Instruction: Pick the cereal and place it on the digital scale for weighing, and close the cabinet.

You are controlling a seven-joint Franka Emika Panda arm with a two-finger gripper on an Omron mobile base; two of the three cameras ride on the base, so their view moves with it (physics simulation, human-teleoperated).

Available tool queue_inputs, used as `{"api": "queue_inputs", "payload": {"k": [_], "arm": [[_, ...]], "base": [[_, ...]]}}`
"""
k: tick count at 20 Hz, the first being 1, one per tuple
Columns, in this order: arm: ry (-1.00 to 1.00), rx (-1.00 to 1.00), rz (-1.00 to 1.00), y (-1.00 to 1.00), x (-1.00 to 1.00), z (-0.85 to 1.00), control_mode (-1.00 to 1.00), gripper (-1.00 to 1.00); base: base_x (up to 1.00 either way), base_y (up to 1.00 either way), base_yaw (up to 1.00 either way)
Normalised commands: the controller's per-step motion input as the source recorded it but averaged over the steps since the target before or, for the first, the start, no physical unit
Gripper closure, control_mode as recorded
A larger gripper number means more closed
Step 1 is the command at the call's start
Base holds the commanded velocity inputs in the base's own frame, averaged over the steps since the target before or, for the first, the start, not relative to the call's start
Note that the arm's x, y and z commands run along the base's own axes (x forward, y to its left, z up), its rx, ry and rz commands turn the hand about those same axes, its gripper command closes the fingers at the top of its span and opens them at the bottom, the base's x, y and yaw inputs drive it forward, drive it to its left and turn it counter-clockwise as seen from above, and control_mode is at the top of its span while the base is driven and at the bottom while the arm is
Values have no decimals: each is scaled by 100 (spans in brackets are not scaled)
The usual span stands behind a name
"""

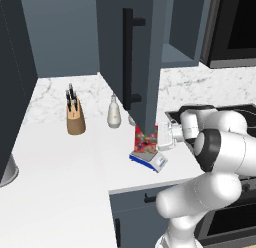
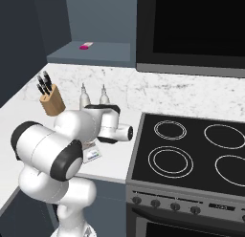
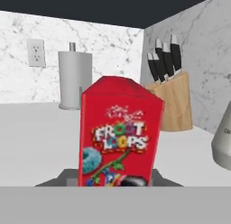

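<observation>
The cereal [image 1: 145, 139], a red box with speckled print, stands upright on the digital scale [image 1: 148, 161], a low blue device near the counter's front edge. My gripper [image 1: 161, 137] reaches in from the right at box height and is shut on the cereal; its fingertips are hidden. The hand view looks straight at the cereal [image 3: 119, 133], with my gripper's grey body across the bottom. The cabinet door [image 1: 142, 62] with its black bar handle [image 1: 128, 57] hangs open right above the box. The scale's white panel [image 2: 92, 155] peeks out behind my arm.
A wooden knife block [image 1: 76, 117] and a white bottle [image 1: 114, 114] stand behind the scale. A black stovetop [image 2: 191, 150] lies to the right, with a dark oven [image 2: 191, 30] above. A paper towel roll [image 3: 74, 81] stands by the far wall. A pink item [image 2: 86, 46] lies on the cabinet shelf.
</observation>
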Motion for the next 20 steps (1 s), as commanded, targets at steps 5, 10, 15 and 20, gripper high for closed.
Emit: {"api": "queue_inputs", "payload": {"k": [5, 10, 15, 20], "arm": [[-1, 0, 0, 0, 0, 2, -100, -100], [0, 0, 0, 0, -1, 5, -100, -100], [0, 3, 0, -30, -2, 1, -100, -100], [-3, 2, 0, -36, -6, 0, -100, -100]], "base": [[0, 0, 0], [0, 0, 0], [0, 0, 0], [0, 0, 0]]}}
